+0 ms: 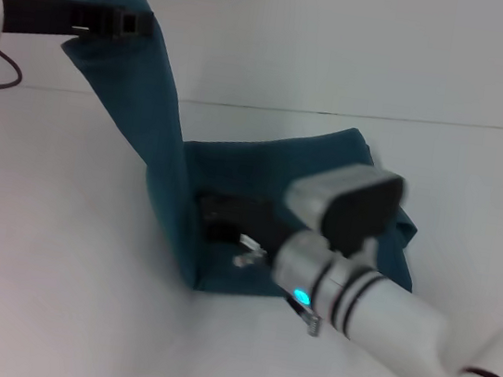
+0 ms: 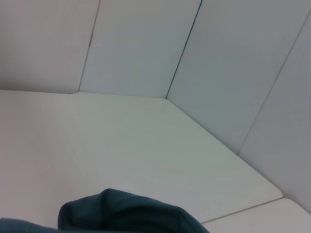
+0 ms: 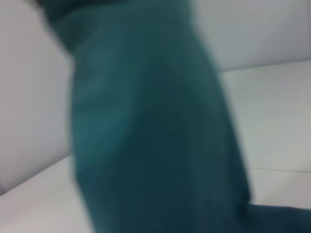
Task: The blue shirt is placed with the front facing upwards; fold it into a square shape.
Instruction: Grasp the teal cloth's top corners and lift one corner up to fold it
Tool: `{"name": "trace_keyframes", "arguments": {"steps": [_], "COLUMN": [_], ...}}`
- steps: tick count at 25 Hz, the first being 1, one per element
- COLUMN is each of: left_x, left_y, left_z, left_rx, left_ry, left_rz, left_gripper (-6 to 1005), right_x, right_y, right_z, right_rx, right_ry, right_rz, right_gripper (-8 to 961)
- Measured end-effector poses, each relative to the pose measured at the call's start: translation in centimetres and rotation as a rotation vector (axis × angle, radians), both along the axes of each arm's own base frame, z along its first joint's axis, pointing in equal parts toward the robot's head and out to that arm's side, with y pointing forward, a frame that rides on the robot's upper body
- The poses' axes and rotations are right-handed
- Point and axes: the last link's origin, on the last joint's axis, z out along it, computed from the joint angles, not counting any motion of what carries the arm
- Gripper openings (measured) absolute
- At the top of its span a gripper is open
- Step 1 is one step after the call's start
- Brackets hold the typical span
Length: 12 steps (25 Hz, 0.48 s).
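— Where do we have the blue shirt (image 1: 234, 177) right now?

— Part of it lies bunched on the white counter (image 1: 56, 245), roughly in the middle of the head view, and part of it rises as a long strip up and to our left. The top end of that strip hangs from our left gripper (image 1: 129, 23), high above the counter near the back wall.

— So the left fingers are clenched on the cloth?

— That is how it looks to us: the dark fingers meet the shirt's upper edge and the fabric drapes down from them, with a small peak of cloth standing above. In the left wrist view we see only a rounded fold of the shirt (image 2: 126, 213) at the near edge, with the counter (image 2: 121, 145) and wall panels (image 2: 233, 63) beyond.

— And our right gripper?

— The right gripper (image 1: 228, 223) reaches in low over the part of the shirt lying on the counter, just beside the foot of the lifted strip. Its dark fingers sit shut against the fabric, but the wrist housing covers much of them, so we cannot tell whether they are grasping it.

— Does the right wrist view help?

— Not much. It shows the raised strip of the shirt (image 3: 150, 136) close up and blurred, filling most of the view, with the counter (image 3: 272, 116) behind it.
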Motion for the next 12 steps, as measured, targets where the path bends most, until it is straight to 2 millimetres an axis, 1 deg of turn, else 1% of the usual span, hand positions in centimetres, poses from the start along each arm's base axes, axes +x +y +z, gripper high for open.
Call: {"name": "trace_keyframes", "arguments": {"steps": [2,5,8,12], "left_x": [-0.1,0.0,0.4,0.7], "left_y": [0.0,0.0,0.1,0.0], "left_z": [0.1,0.3,0.3,0.4], "left_rx": [0.003,0.006,0.008,0.011], "left_ry": [-0.001,-0.001,-0.001,-0.003], "left_rz": [0.002,-0.001,-0.010,-0.019], "left_gripper": [58,58,58,58], "right_x": [1.0,1.3,0.5,-0.7], "right_y": [-0.4,-0.9,-1.4,-1.4], "right_z": [0.3,-0.1,-0.9,-1.7], "right_rx": [0.012,-0.008,-0.045,-0.082], "right_ry": [0.010,-0.006,-0.035,-0.063], "right_rz": [-0.021,-0.015,0.026,0.056], "right_gripper": [0,0,0,0]}}
